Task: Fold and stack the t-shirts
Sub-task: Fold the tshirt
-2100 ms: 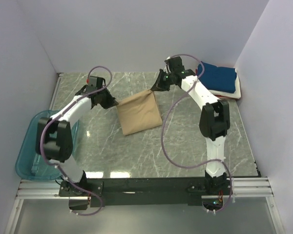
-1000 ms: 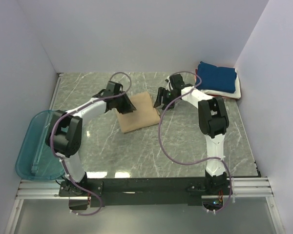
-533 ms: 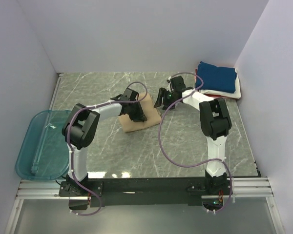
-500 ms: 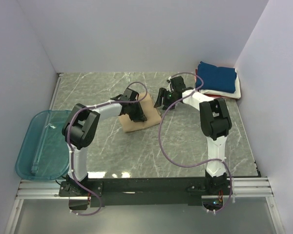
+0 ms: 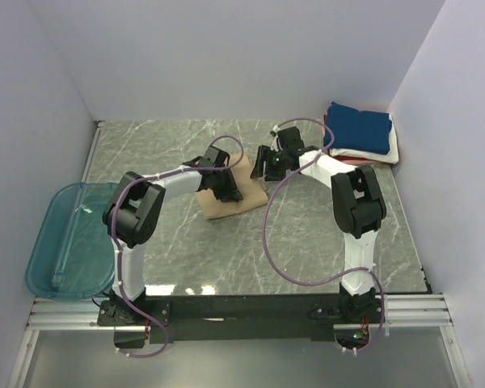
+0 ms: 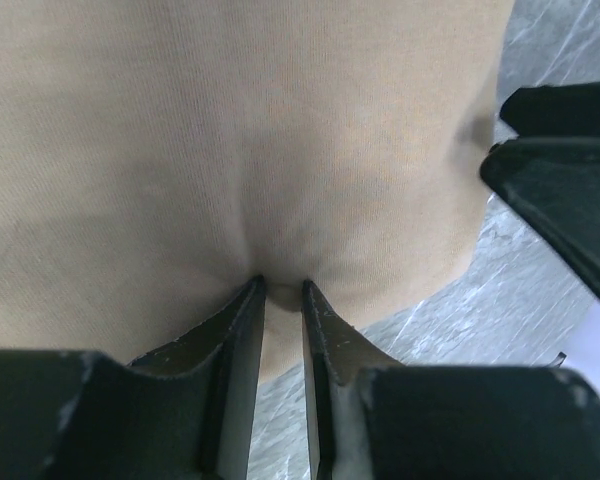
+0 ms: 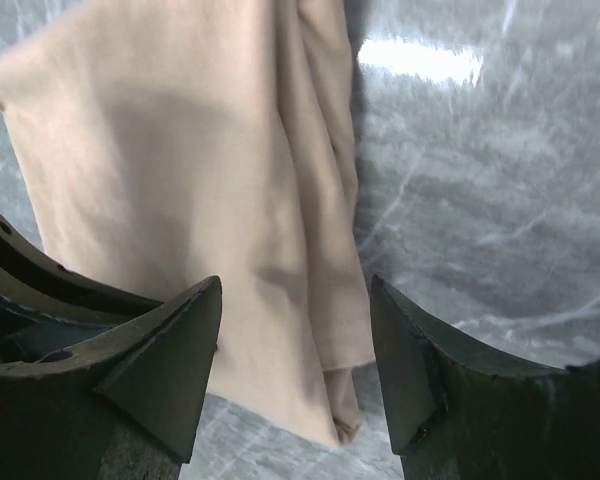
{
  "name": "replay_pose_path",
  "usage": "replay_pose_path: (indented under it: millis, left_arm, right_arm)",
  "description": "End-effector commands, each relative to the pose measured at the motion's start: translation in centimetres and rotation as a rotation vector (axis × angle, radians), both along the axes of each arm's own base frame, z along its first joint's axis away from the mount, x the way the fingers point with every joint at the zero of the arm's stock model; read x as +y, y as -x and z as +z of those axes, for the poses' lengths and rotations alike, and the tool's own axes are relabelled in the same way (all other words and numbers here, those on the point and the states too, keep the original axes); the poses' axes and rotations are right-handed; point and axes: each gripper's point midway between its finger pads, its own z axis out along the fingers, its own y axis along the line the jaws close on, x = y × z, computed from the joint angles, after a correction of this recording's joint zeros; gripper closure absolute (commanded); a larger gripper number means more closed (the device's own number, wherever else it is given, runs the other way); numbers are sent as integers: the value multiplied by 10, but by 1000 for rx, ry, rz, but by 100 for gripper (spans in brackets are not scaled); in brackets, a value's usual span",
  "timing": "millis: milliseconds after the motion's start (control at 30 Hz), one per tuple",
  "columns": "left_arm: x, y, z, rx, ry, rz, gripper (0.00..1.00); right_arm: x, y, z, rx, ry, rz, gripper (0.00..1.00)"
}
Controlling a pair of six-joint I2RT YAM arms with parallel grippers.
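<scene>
Left gripper (image 6: 280, 288): black two-finger pincer, fingers drawn almost together and nipped on a small pucker of the plain tan cloth t-shirt (image 6: 230, 130), tips pressed down into the fabric near its edge. Right gripper (image 7: 295, 285): black two-finger pincer, fingers spread wide with nothing between them, poised over the right side of the same shirt, where the cloth lies in long lengthwise creases. The tan shirt lies folded flat near the middle of the table, partly hidden under both wrists in the top view; the two grippers sit close together above it. Table (image 5: 307, 234): grey-green marble-patterned slab with pale veins and patches of glare. Far right corner: navy blue folded t-shirt (image 5: 357, 127) on top of a white folded t-shirt (image 5: 393, 145), with a pinkish red folded t-shirt (image 5: 352, 158) showing at the bottom edge of the pile. Left edge: translucent teal plastic tub (image 5: 65, 242), overhanging the slab. Near edge: aluminium rail (image 5: 242, 311) carrying both arm bases. Surround: plain pale walls (image 5: 226, 56) on three sides.
</scene>
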Motion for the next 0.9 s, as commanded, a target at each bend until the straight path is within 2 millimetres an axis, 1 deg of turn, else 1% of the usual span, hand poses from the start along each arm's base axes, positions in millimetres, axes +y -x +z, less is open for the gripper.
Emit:
replay_pose_path:
  millis: [0, 200, 233, 267, 333, 367, 500, 600, 633, 700, 733, 767, 800, 833, 867]
  left_arm:
    - [-1, -3, 4, -16, -15, -4, 73]
    - [0, -2, 7, -19, -22, -11, 73]
    - [0, -2, 6, -19, -25, -11, 73]
    - [1, -3, 7, -20, -26, -11, 73]
    - [2, -2, 6, -18, -27, -11, 73]
    - [2, -2, 6, -20, -30, -12, 73]
    - [2, -2, 6, -19, -33, -11, 74]
    - [2, -2, 6, -17, -27, -11, 74]
    - [2, -1, 6, -18, -28, -12, 74]
    - [2, -2, 9, -24, -26, -11, 75]
    - [2, -1, 9, -25, -27, -10, 75]
    - [2, -2, 14, -33, -24, -9, 75]
    - [3, -4, 18, -42, -25, -2, 75]
    - [6, -4, 21, -44, -32, 1, 75]
    - [6, -6, 33, -66, -24, 4, 75]
  right_arm:
    - [6, -12, 27, -82, 42, 16, 32]
    - [0, -15, 2, -28, 109, 11, 32]
    - [2, -18, 4, -34, 111, 17, 32]
    - [2, -16, -4, -15, 123, 31, 32]
    - [8, -18, -11, -2, 133, 47, 32]
    - [12, -14, -14, 8, 149, 58, 32]
    - [19, -10, -22, 14, 166, 73, 33]
    - [25, -5, -27, 32, 153, 86, 37]
    - [26, -4, -29, 37, 151, 88, 41]
    - [27, -3, -31, 41, 156, 86, 46]
    - [29, 0, -32, 44, 163, 93, 53]
    - [26, 0, -33, 47, 175, 84, 58]
    - [26, 1, -34, 49, 183, 81, 70]
    - [24, 1, -36, 52, 196, 73, 79]
    - [21, 2, -37, 58, 208, 62, 91]
